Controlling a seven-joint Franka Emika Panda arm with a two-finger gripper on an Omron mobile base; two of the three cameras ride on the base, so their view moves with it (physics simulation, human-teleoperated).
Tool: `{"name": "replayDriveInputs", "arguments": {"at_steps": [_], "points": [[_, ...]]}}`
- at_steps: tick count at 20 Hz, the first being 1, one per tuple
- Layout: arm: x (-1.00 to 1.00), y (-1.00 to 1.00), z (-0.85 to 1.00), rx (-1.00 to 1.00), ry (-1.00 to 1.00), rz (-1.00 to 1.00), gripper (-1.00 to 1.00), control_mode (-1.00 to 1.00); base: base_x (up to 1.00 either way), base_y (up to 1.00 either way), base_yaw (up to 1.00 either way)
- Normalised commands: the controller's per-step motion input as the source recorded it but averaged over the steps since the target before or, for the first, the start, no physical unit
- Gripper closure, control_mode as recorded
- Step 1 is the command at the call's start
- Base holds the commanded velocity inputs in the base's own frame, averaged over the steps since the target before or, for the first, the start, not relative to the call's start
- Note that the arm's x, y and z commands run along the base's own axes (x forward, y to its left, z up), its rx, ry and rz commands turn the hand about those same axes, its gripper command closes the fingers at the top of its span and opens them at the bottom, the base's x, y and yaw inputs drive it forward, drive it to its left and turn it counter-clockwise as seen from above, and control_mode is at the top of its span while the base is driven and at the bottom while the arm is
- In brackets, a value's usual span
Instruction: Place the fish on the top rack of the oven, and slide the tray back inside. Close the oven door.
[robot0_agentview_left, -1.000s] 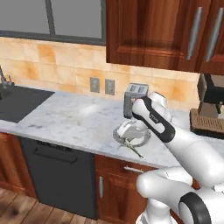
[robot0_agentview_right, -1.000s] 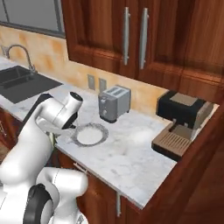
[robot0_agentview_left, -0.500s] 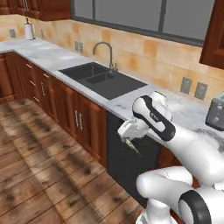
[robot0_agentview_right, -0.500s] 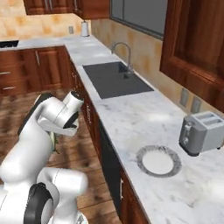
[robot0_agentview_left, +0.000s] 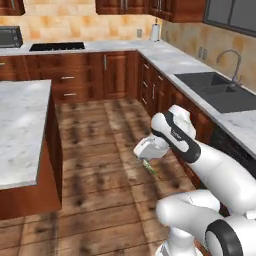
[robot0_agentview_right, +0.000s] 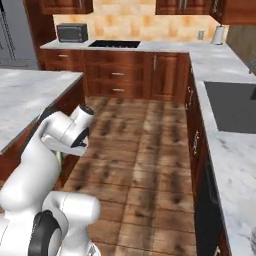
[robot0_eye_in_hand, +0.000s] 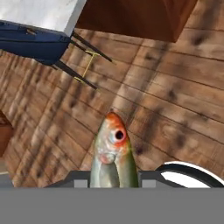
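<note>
Pincer apparently grips the fish above wooden floor.

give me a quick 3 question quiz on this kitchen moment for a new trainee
1. True or false: the gripper is shut on the fish.
2. Multiple choice: what lies below the gripper in the left base view? A) the sink B) the wooden floor C) the stovetop
3. Fill in: on the far counter, the microwave stands beside the ____.

Key: 1 true, the fish's head sticks out between the fingers in the hand view. 2 B. 3 stovetop.
</note>
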Motion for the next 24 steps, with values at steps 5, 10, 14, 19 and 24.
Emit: {"name": "replayDriveInputs", "arguments": {"at_steps": [5, 10, 14, 19, 24], "points": [[0.00, 0.00, 0.00, 0.00, 0.00, 0.00, 1.00, 1.00, 0.26, 0.73, 0.68], [0.00, 0.00, 0.00, 0.00, 0.00, 0.00, 1.00, 1.00, 0.58, 0.66, 0.62], [0.00, 0.00, 0.00, 0.00, 0.00, 0.00, 1.00, 1.00, 0.93, 0.42, 0.57], [0.00, 0.00, 0.00, 0.00, 0.00, 0.00, 1.00, 1.00, 0.70, 0.39, 0.60], [0.00, 0.00, 0.00, 0.00, 0.00, 0.00, 1.00, 1.00, -0.33, 0.97, 0.62]]}}
